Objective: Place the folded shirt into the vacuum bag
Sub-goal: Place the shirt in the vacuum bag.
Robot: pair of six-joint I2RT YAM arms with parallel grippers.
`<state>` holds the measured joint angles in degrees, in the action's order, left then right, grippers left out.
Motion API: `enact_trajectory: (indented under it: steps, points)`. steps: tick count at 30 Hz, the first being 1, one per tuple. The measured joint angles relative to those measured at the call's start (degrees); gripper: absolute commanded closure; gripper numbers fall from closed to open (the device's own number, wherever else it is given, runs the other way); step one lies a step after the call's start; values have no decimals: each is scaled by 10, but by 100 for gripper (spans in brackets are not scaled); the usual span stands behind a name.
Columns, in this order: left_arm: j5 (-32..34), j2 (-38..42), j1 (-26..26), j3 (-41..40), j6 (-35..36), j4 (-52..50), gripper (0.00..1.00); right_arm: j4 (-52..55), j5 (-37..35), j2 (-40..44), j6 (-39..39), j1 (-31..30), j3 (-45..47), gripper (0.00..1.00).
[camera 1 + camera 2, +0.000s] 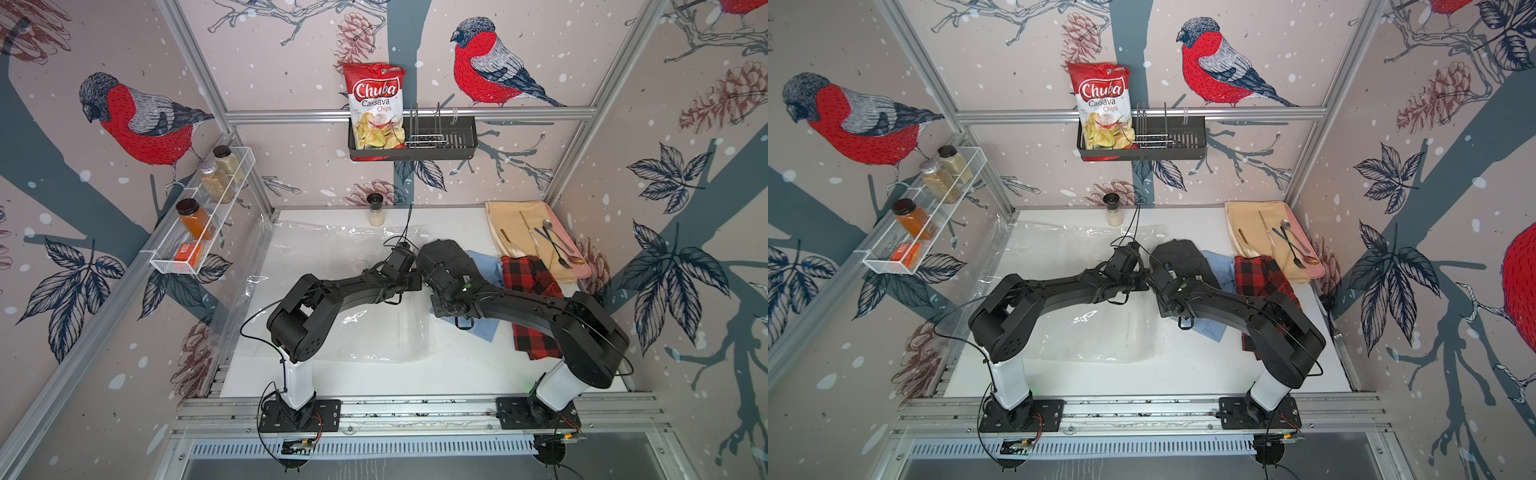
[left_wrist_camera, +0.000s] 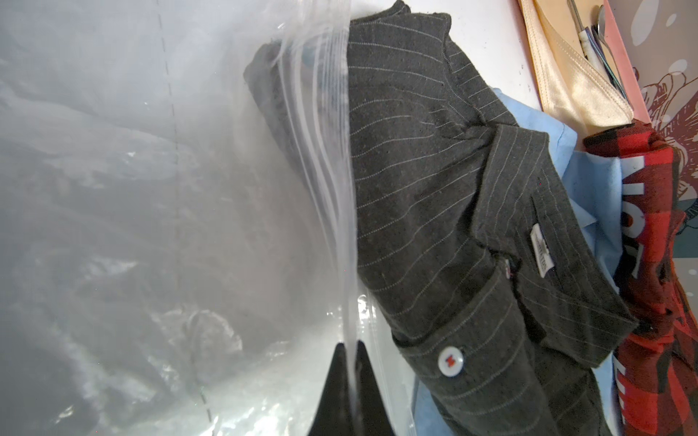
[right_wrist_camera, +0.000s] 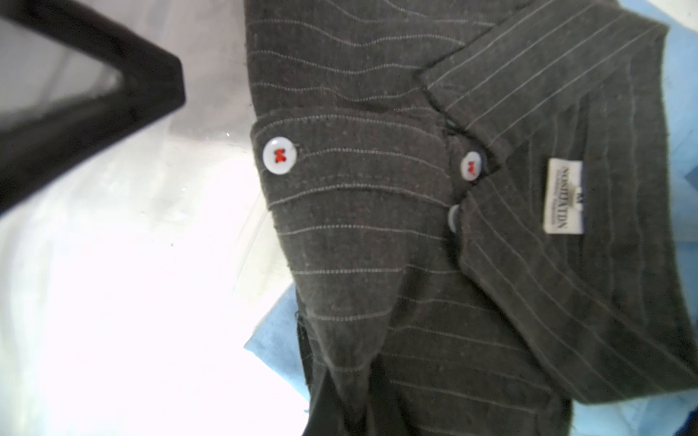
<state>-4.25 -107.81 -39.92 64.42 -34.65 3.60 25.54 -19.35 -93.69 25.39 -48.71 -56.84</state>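
Observation:
The vacuum bag (image 1: 324, 257) (image 1: 1059, 257) lies clear and crinkly across the left half of the white table. My left gripper (image 2: 350, 345) (image 1: 417, 281) is shut on the bag's ribbed mouth strip (image 2: 325, 151) and holds it lifted. The folded shirt (image 1: 446, 254) (image 1: 1179, 252) (image 2: 434, 188) (image 3: 415, 264) is dark grey with pinstripes and white buttons, and rests at the bag's mouth. One end of it shows through the plastic. My right gripper (image 3: 349, 372) (image 1: 433, 271) is shut on a pinch of the shirt's fabric.
A light blue shirt (image 1: 484, 266) lies under the dark one, with a red plaid shirt (image 1: 528, 286) beside it. A pink tray (image 1: 582, 266) with beige cloth and cutlery sits at the back right. A spice jar (image 1: 376, 210) stands by the back wall.

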Motion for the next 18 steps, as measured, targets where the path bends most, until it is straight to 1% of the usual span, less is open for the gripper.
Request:
enact_trajectory:
  steps: [11, 18]
  points:
    - [0, 0, 0, 0, 0, 0, 100, 47, 26, 29, -22, 3, -61, 99]
    - [2, 3, 0, 0, -4, 0, 100, 53, 86, 22, -30, 4, -92, 98]
